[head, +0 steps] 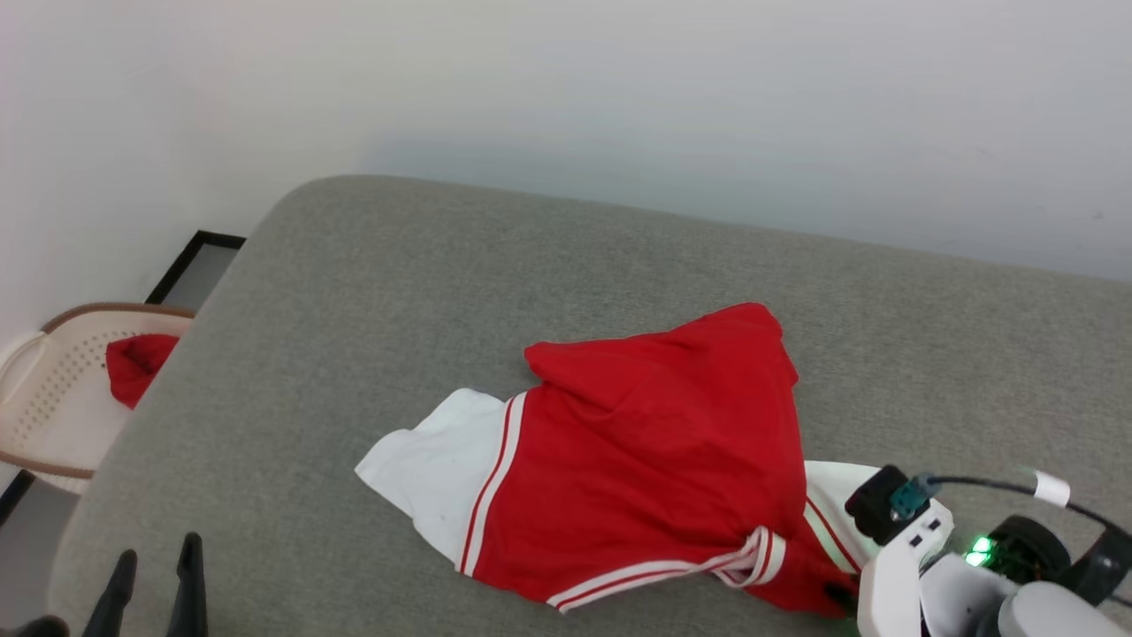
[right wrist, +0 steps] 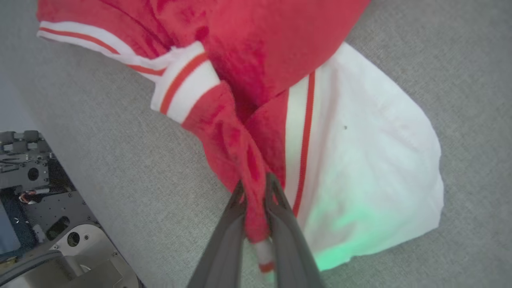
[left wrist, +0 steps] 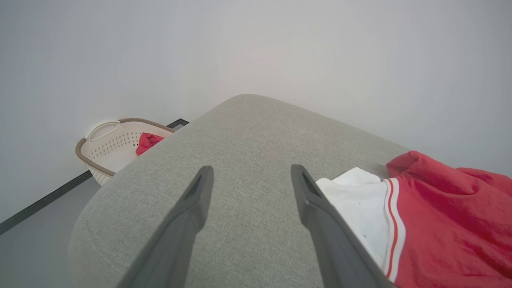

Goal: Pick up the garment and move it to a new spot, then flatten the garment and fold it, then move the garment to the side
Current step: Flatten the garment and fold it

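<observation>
Toward the near right corner of the grey cushion [head: 371, 265], the garment [head: 646, 460] lies in a loose heap, its red body bunched and creased. One white sleeve end, edged with thin red-and-white stripes, spreads flat toward the cushion's left side. The other white sleeve end lies by the near right edge, partly under the red cloth. A striped hem runs along the heap's near side and gathers into a twist close to the right arm.

The right fingers [right wrist: 280, 224] are drawn narrow and pinch a rope-like fold of the garment's [right wrist: 260, 60] red cloth. A bit of striped trim pokes out between them lower down. In the head view they [head: 836, 593] meet the cloth at the heap's near right tip.

The left fingers [left wrist: 192, 216] are spread wide with nothing between them, hanging over bare cushion near its near left corner. The white sleeve of the garment [left wrist: 440, 224] lies well to the right of the right-hand one.

Off the cushion's left edge, a cream perforated basket [head: 44, 354] sits on the floor against the wall, with a small red cloth [head: 137, 363] inside it.
</observation>
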